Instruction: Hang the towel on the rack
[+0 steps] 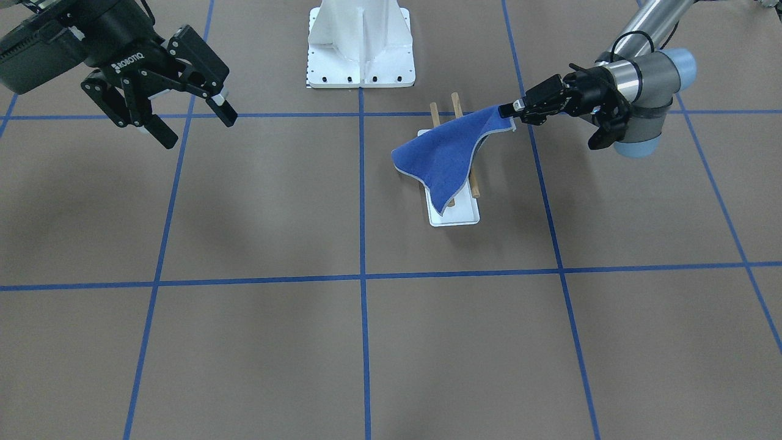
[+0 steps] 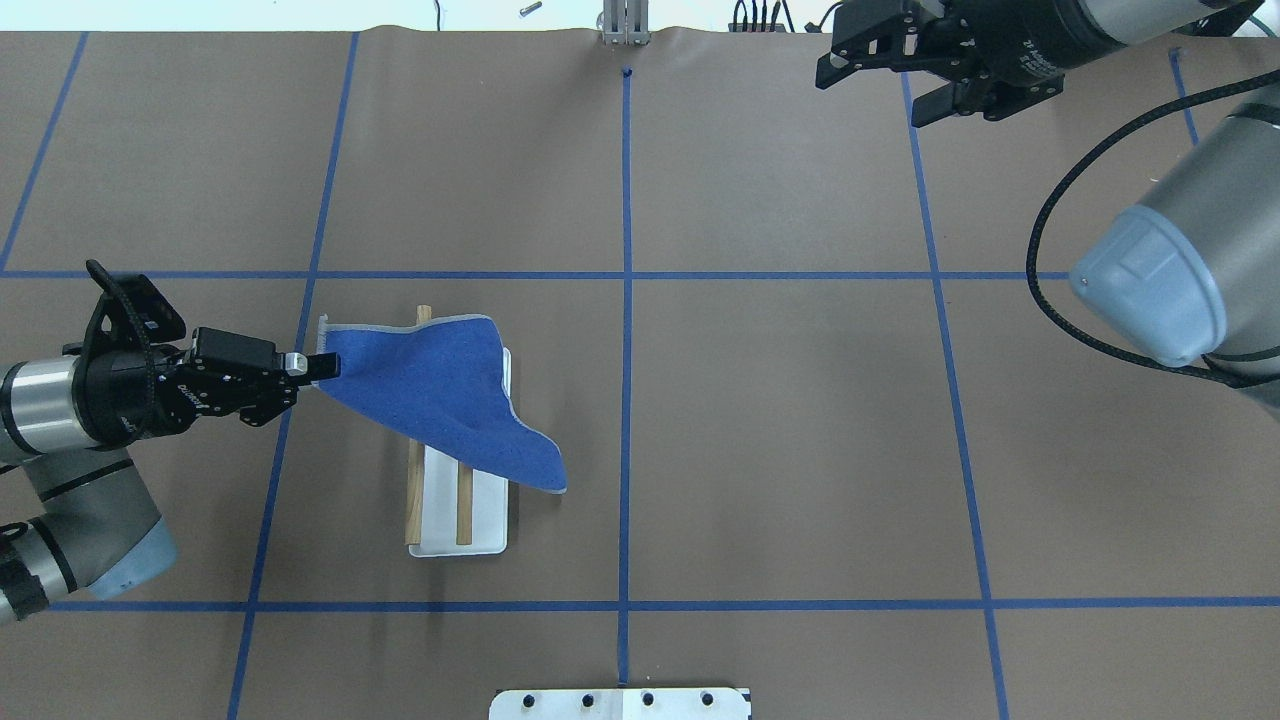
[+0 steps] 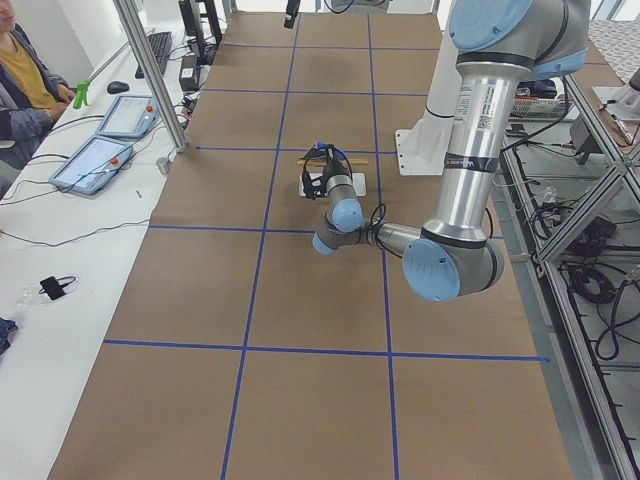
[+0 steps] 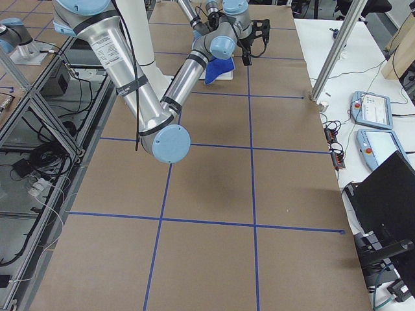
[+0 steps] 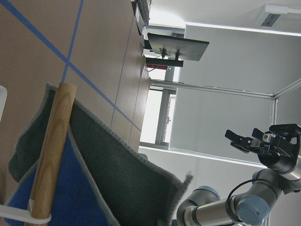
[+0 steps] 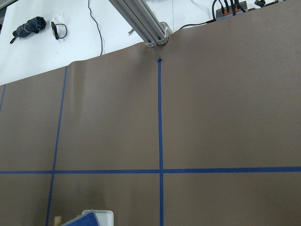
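The royal-blue towel (image 1: 440,156) lies draped at a slant over the rack's two wooden dowels (image 2: 414,500), one loose corner hanging past the white base (image 2: 480,525) toward the table's middle. My left gripper (image 2: 318,365) is shut on the towel's corner beside the rack and holds it taut at dowel height; it also shows in the front view (image 1: 510,110). The left wrist view shows a dowel (image 5: 51,155) with the towel (image 5: 122,183) over it. My right gripper (image 1: 198,129) is open and empty, high and far from the rack.
A white ribbed metal pedestal (image 1: 360,43) stands behind the rack at the robot's side of the table. Blue tape lines cross the brown table. An operator (image 3: 25,85) and tablets are at a side desk beyond the far edge.
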Controlling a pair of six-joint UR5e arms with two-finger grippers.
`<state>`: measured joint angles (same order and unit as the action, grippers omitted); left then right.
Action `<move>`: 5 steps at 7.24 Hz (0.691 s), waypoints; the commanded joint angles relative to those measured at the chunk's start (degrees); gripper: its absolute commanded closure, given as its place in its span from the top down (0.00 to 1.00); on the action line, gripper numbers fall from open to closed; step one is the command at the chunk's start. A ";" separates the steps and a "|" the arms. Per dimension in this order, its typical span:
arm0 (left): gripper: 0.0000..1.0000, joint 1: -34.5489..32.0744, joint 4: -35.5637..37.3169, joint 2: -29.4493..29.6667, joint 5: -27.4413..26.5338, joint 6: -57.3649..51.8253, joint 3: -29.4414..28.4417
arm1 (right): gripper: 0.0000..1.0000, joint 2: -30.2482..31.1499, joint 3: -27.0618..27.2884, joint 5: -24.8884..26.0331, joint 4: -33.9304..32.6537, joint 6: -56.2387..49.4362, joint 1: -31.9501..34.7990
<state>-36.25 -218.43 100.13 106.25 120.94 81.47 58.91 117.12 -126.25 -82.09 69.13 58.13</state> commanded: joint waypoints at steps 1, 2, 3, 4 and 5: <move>0.00 -0.14 -1.20 -1.77 0.01 0.00 -0.08 | 1.00 0.42 -0.22 -0.05 0.00 -0.48 0.85; 0.00 -0.14 -1.39 -2.91 0.01 0.00 -0.08 | 1.00 0.68 -0.22 -0.05 0.00 -0.49 1.02; 0.00 -0.14 -1.39 -3.09 0.01 0.00 -0.25 | 1.00 0.77 -0.22 -0.05 0.00 -0.66 1.02; 0.00 -0.14 -1.39 -4.05 -0.08 -0.09 -0.60 | 1.00 0.95 -0.22 -0.05 0.00 -0.66 1.02; 0.37 -0.05 -1.39 -4.06 -0.08 -0.09 -1.30 | 1.00 1.12 -0.22 0.04 0.09 -0.66 0.94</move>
<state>-36.37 -219.79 96.44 106.20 120.88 80.80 59.82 116.90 -126.28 -82.07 68.49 59.11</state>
